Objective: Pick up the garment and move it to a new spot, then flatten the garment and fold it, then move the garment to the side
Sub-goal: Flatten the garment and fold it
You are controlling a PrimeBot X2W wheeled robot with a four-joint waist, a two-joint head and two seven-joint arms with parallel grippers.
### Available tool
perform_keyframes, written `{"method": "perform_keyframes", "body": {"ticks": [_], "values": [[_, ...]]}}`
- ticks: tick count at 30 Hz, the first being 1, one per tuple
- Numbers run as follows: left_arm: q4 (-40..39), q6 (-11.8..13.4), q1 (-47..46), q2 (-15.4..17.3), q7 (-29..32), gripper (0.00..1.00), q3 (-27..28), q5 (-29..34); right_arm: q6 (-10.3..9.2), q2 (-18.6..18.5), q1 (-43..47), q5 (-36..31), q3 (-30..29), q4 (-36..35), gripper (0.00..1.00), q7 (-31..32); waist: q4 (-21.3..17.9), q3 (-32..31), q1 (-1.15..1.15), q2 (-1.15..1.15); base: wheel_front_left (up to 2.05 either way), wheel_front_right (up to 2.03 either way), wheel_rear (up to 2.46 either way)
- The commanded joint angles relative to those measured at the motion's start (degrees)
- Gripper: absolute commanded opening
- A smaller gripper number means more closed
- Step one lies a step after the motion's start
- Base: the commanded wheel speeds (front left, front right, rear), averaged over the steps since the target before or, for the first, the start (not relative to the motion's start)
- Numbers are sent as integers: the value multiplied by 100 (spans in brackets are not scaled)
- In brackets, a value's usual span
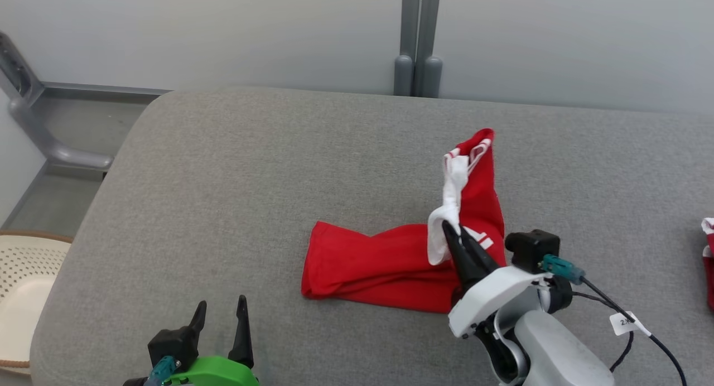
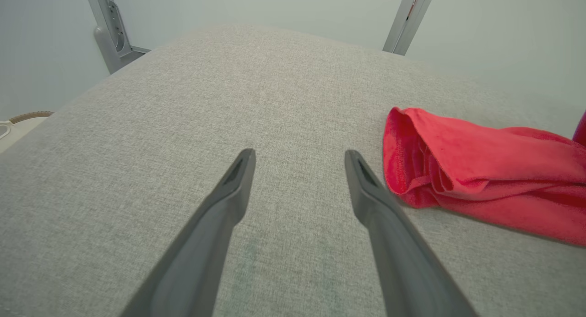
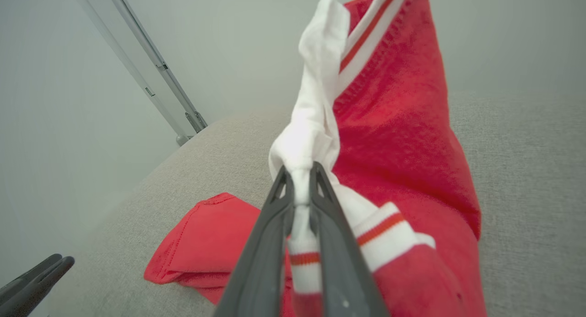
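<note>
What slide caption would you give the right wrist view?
Right gripper shut on the white part of a red-and-white garment, holding that end up off the grey padded surface.

The worktop (image 1: 234, 168) is a broad pad covered in grey woven fabric, with a rounded far-left corner. A red garment (image 1: 362, 263) with white, red-striped trim lies on it right of centre. Its left part rests flat and folded over on the fabric, while its right part rises off the surface in a bunched peak. At the right edge, well apart, lies another red-and-white cloth (image 1: 708, 263).
</note>
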Motion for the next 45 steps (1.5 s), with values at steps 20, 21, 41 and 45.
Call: {"method": "perform_keyframes", "body": {"ticks": [20,21,41,45], "values": [[-128,133,-174,17,0,100,-150,35,0,-24,-443,3,-169,297,100,-17,154,-10,0,0,0,0,0],[-149,139,-180,18,0,100,-116,68,0,-20,-374,-206,-459,263,100,-17,80,-6,0,0,0,0,0],[-420,230,213,20,0,100,515,312,0,-19,982,-1789,-2378,-355,100,-17,-730,-146,0,0,0,0,0],[-421,211,355,21,0,100,564,338,0,-16,1133,-1721,-2344,-332,100,-17,-771,-219,0,0,0,0,0]]}}
